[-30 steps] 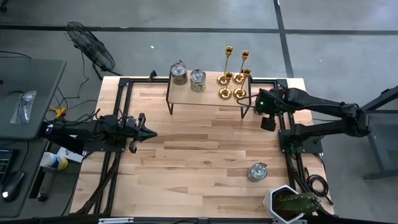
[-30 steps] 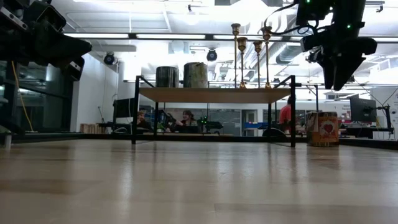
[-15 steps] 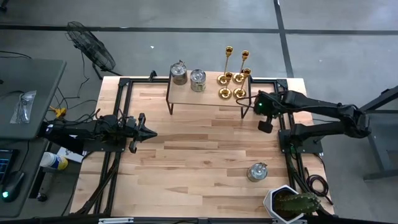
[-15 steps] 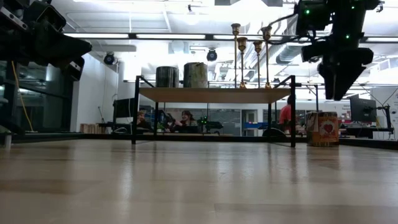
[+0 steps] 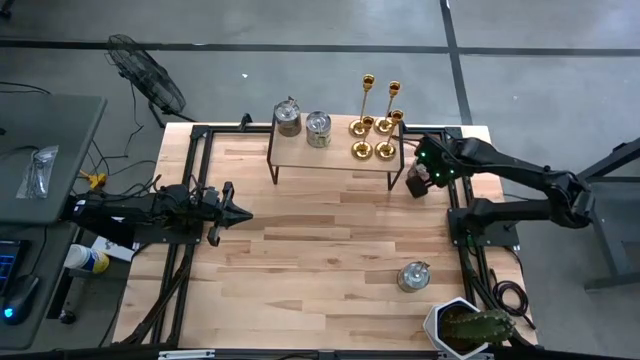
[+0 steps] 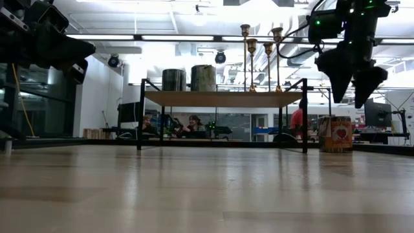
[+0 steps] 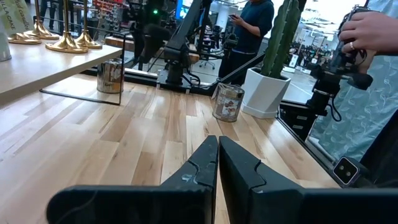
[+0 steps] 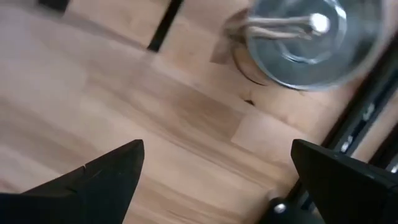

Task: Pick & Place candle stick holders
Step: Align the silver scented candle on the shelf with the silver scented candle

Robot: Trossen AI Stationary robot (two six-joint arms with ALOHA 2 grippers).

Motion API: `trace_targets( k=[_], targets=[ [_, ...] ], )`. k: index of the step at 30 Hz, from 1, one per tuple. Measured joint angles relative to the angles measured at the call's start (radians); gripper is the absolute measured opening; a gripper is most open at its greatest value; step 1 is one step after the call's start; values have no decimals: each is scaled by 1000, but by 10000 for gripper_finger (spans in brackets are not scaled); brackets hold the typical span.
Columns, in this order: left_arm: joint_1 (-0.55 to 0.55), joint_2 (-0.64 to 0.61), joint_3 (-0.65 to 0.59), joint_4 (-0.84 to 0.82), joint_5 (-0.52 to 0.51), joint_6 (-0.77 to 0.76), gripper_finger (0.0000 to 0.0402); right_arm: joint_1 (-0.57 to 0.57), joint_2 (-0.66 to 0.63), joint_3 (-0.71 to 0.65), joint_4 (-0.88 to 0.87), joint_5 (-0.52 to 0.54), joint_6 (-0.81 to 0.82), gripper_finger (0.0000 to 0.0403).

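Observation:
Four gold candle stick holders stand upright on their round bases at the right end of a low wooden shelf at the table's far side. They also show in the low view and the left wrist view. My right gripper is open and empty. It hangs in the air just off the shelf's right end, its fingers pointing down. Its wrist view looks down on the tabletop and a lidded silver jar. My left gripper is shut and empty, above the table's left side.
Two silver jars stand on the shelf's left half. One more jar stands on the table near the right front, beside a cactus in a white pot. A person's hand shows beyond the table.
My right gripper has stayed near the shelf's right end, but has turned about. In the low view its fingers showed as one tip before and now stand apart.

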Motion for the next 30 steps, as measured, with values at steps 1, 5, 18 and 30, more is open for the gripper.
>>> trace_targets(
  k=[1,5,18,30],
  targets=[
    [0,0,0,0,0,0,12,-5,0,0,0,0,42,400],
    [0,0,0,0,0,0,12,-16,-7,0,0,0,164,400],
    [0,0,0,0,0,0,12,-101,-11,0,26,108,516,400],
    [0,0,0,0,0,0,12,-131,-11,0,68,150,818,400]
  ],
)
